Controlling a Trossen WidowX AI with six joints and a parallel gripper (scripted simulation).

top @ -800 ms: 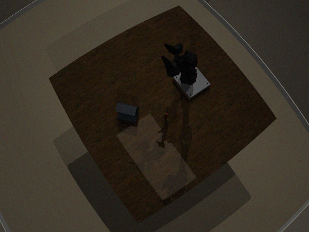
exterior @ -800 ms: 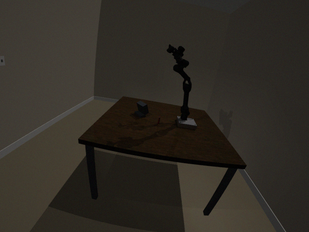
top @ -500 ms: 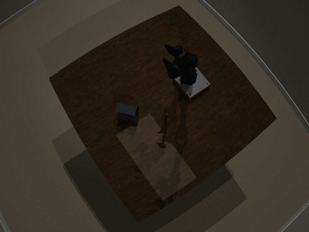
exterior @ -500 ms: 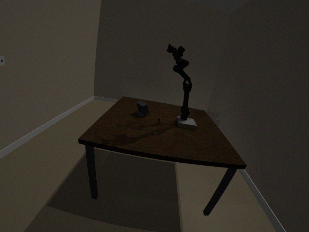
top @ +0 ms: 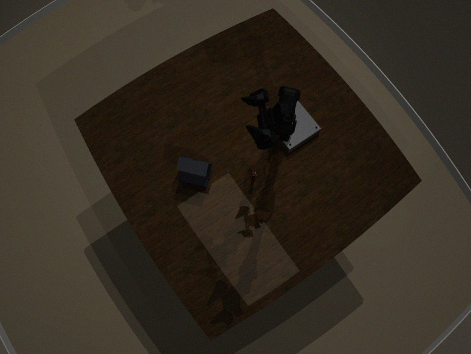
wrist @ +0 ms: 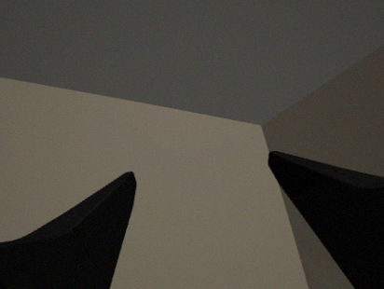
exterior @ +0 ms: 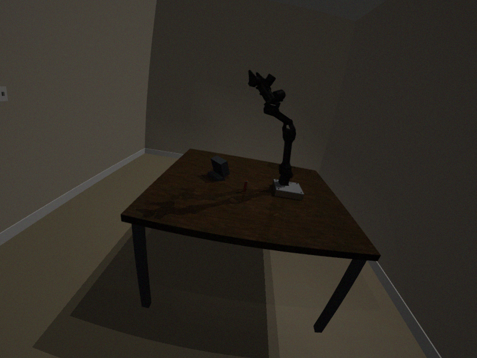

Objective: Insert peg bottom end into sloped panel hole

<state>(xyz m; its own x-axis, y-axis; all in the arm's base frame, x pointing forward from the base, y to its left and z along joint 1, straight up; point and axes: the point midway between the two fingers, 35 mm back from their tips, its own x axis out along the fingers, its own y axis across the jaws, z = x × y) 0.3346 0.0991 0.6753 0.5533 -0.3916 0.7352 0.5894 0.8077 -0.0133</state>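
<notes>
A small red peg stands upright on the table, between the robot's base and the sloped panel. The dark blue-grey sloped panel stands beyond the peg from the base; its hole cannot be made out in these views. My gripper is open and empty, raised high above the table and far from both peg and panel. In the wrist view only the two fingers, walls and ceiling show, with neither peg nor panel.
The brown wooden table carries the pale grey base plate of the arm. A lighter rectangular patch lies across part of the table top in the top view. The arm's shadow falls across the table.
</notes>
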